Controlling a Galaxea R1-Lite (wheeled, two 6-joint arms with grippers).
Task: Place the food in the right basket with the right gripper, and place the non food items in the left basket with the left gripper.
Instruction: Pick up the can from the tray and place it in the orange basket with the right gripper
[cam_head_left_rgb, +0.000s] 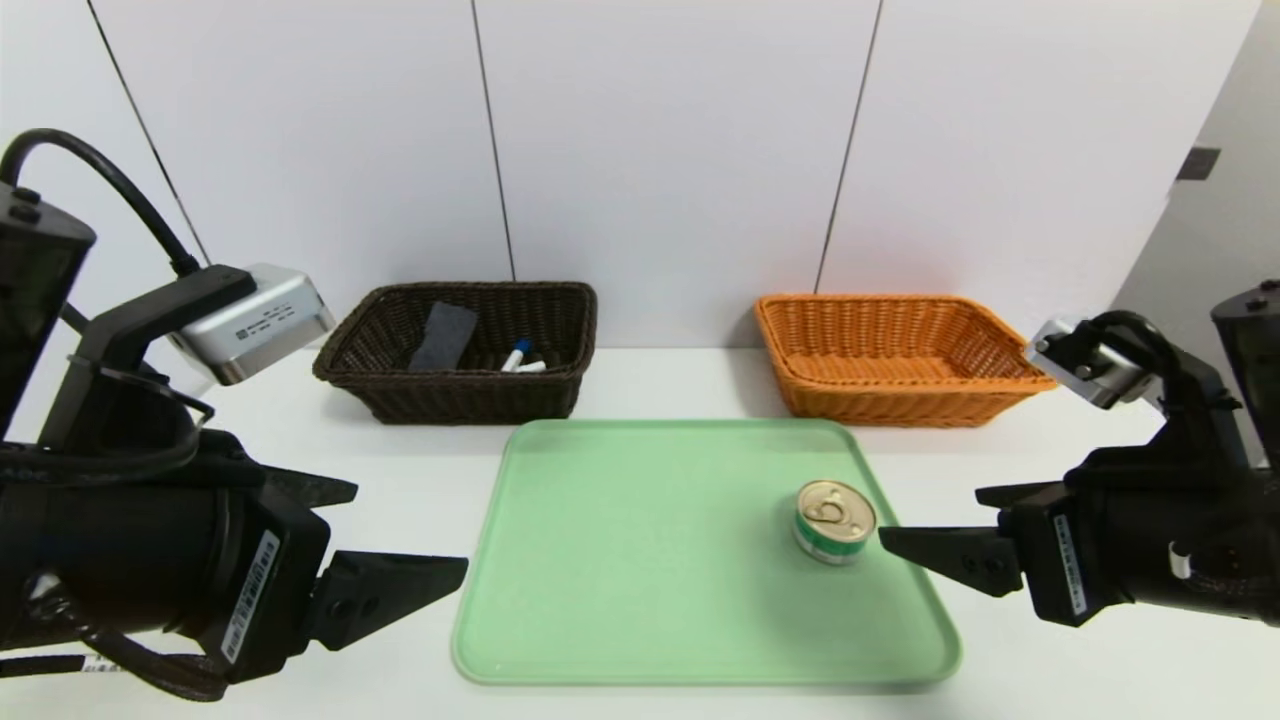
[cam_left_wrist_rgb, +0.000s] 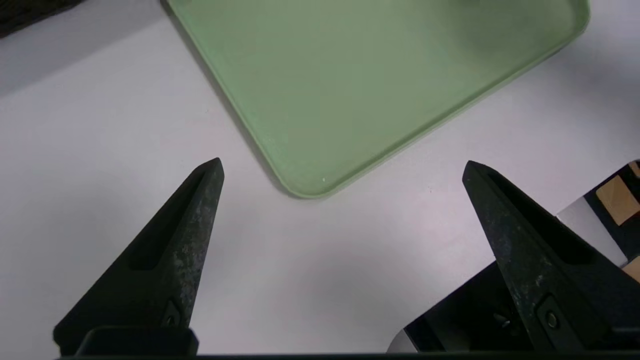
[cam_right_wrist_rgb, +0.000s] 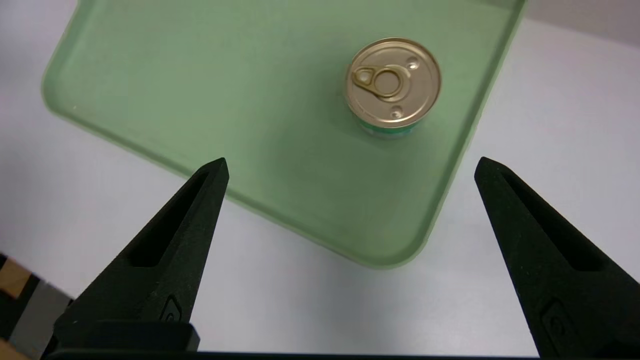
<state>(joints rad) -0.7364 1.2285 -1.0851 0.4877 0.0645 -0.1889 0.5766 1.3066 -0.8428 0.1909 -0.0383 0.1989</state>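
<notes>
From the head view, a green tray (cam_head_left_rgb: 640, 560) lies on the white table (cam_head_left_rgb: 1050, 660). 1 small tin can (cam_head_left_rgb: 835, 520) with a gold pull-ring lid stands on the right part of the tray, upright. At the far side sit 2 baskets. The dark brown basket (cam_head_left_rgb: 465, 350) is on the left, and in it lie a dark grey cloth (cam_head_left_rgb: 444, 336) and 2 white markers (cam_head_left_rgb: 524, 358), 1 with a blue cap. The orange basket (cam_head_left_rgb: 895, 355) is on the right. The left gripper (cam_head_left_rgb: 405, 535) hangs near the left side of the tray, spread wide, holding nothing. The right gripper (cam_head_left_rgb: 930, 520) hangs just right of the can, also spread wide and not touching it.

In the left wrist view, the left gripper's 2 black fingers (cam_left_wrist_rgb: 185, 235) stand far apart over the table, near a tray corner.

In the right wrist view, the right gripper's fingers (cam_right_wrist_rgb: 190, 220) stand far apart too, with the can (cam_right_wrist_rgb: 393, 85) on the tray beyond them.
</notes>
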